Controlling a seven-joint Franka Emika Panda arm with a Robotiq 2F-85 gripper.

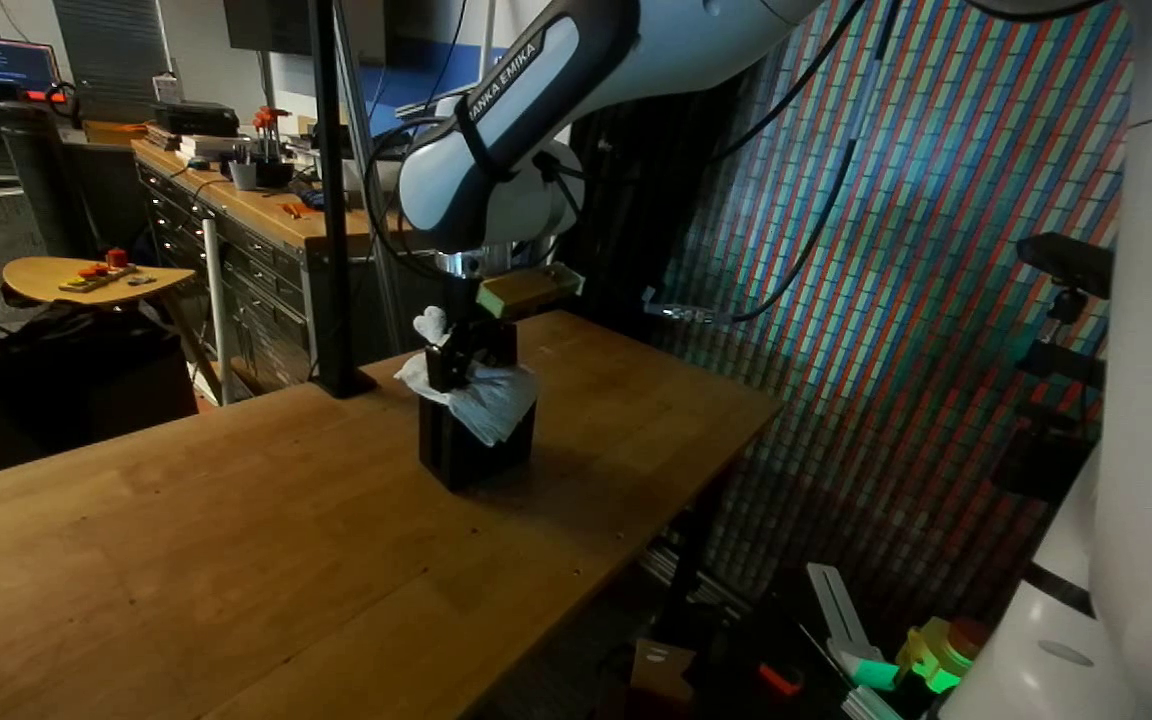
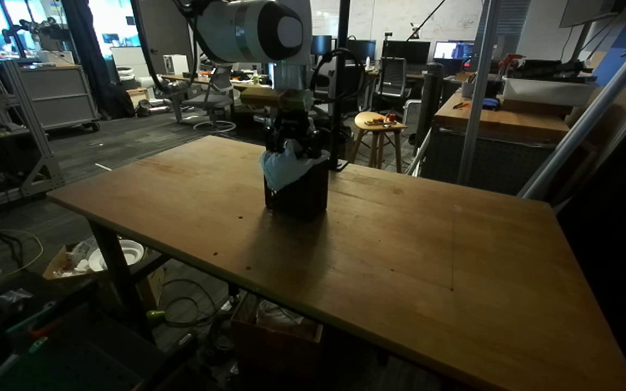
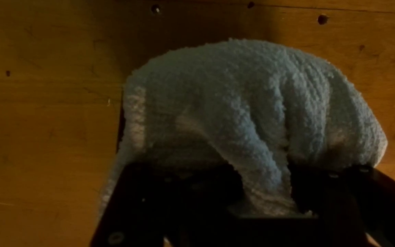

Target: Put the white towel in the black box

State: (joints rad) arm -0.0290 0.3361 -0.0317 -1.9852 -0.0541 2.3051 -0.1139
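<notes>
1. White towel [image 1: 496,405]: bunched across mouth of black box [image 2: 303,194], hanging partly outside; any portion inside hidden.
2. End effector [image 3: 266,187]: clamped on towel fold at box mouth.
3. Progress, apparently: positioning over box done; tucking inside, releasing left.
</notes>
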